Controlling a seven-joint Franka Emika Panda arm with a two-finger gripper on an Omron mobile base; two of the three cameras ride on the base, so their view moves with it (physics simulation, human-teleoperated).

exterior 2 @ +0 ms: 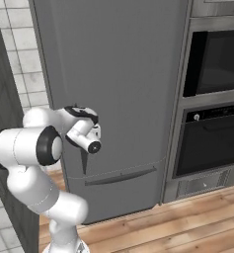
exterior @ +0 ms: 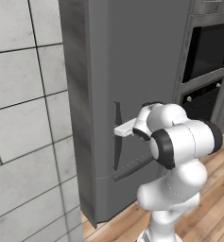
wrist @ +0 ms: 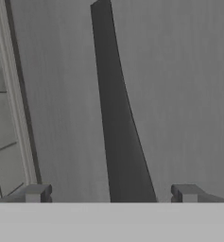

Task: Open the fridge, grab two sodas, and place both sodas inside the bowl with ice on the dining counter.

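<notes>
Matte grey fridge (exterior 2: 118, 74) standing tall and shut, upper door closed above the lower drawer (exterior 2: 123, 190). Dark curved handle (wrist: 116, 113) running down the door near its left edge, seen in the hand view centred between the two fingertips (wrist: 35, 194). Gripper (exterior: 117, 131) reaching in at handle height, spread wide, one tip on each side of the handle (contact hard to judge), gripping nothing. White arm (exterior: 179, 142) bent in front of the door. Pale tiled wall (exterior: 23, 118) to the left of the fridge. Built-in oven stack (exterior 2: 212, 113) just beside it on the right, with dark glass fronts. Wooden floor (exterior 2: 187, 222) below.
</notes>
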